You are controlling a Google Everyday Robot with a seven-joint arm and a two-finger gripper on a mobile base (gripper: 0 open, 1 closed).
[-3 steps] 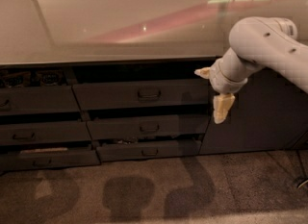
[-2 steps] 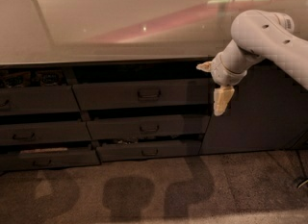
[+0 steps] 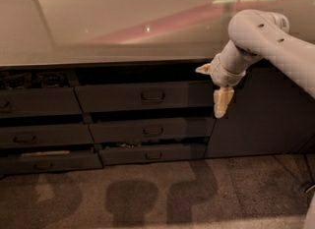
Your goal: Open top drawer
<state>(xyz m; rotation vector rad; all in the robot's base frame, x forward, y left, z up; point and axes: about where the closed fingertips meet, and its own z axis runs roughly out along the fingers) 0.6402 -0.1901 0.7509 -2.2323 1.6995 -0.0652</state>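
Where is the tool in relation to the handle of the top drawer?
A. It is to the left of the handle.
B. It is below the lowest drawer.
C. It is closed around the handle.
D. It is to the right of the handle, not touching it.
D: the tool hangs near the right end of the top drawer, well apart from its central handle.

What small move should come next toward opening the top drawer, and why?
Probably shift the gripper left to the handle of the top drawer: it hangs by the drawer front's right end, apart from the handle.
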